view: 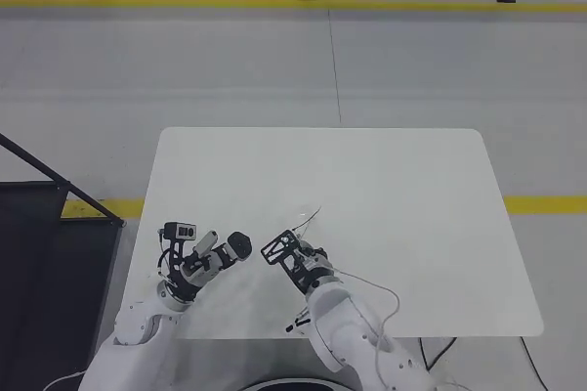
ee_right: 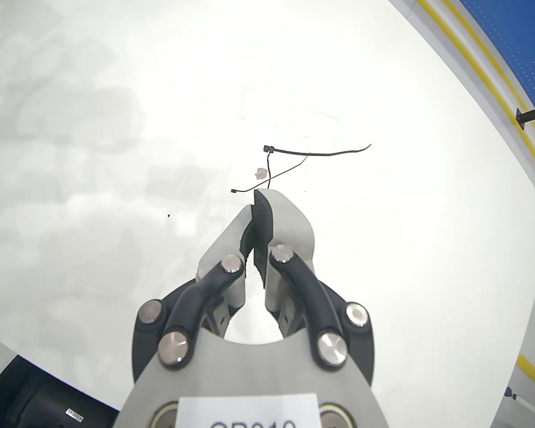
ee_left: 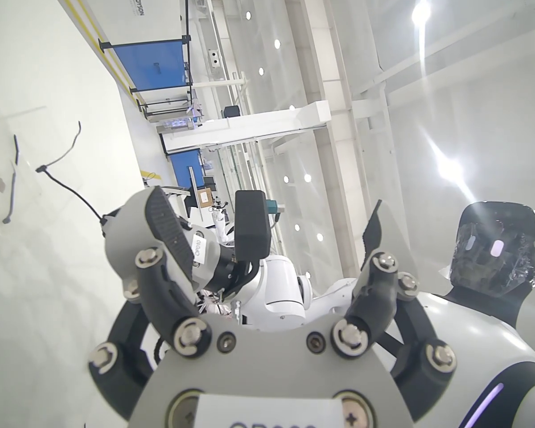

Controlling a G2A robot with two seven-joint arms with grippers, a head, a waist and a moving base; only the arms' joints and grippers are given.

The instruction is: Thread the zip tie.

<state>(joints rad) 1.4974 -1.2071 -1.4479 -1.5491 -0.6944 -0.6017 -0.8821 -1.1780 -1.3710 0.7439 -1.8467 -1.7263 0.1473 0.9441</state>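
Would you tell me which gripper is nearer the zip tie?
Right. The right gripper pinches one end of the zip tie; the left gripper is open, off to its side, not touching.

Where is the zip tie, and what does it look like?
Start at the big white table and find the right gripper near the robot's edge, its fingers pressed together. The thin black plastic zip tie sticks out from its tip. Unlike the small pinkish scrap on the table, it is long, wiry, with a tiny square head.
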